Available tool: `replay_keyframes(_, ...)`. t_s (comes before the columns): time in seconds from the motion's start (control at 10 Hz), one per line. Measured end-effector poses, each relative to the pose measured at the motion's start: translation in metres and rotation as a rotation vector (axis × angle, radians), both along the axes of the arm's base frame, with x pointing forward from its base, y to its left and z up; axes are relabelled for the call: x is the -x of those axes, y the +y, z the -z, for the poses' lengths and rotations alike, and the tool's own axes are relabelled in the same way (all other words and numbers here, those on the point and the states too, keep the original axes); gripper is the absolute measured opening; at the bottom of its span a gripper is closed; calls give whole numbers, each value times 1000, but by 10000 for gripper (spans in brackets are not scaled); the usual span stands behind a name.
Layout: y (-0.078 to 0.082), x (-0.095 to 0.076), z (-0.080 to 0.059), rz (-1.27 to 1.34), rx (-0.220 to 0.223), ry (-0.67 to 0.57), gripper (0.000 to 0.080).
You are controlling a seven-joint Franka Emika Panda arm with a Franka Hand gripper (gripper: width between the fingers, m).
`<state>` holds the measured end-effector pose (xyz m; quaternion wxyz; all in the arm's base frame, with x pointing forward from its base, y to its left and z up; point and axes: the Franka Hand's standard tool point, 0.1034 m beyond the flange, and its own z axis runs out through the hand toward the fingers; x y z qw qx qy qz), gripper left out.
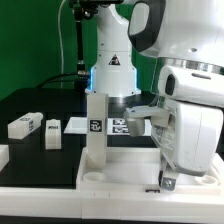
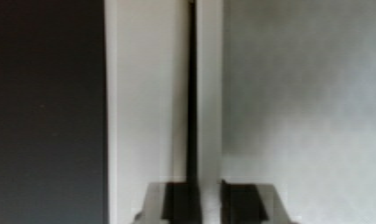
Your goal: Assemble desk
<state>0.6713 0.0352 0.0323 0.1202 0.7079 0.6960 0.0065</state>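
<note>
The pincer [image 1: 166, 181] is closed, fingertips gripping a white part, low at the tabletop [image 1: 130, 172] rim.

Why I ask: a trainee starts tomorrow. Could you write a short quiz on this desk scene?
1. True or false: one leg stands upright at a corner of the tabletop.
2. The end effector is: A) open, B) shut, C) out of every view.
3. Fill in: the loose legs lie toward the exterior view's ___ of the upright leg.
Key: 1 true; 2 B; 3 left.
</note>
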Motion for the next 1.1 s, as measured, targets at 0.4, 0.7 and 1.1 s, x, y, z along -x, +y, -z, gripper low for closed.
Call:
replay_keyframes(0.4,3,-1,-3,-31,24,4,54)
replay_keyframes(0.7,-2,-1,-22,-21,29,2,374)
replay_keyframes(1.1,-34,11,-55,-1,45,-12,644)
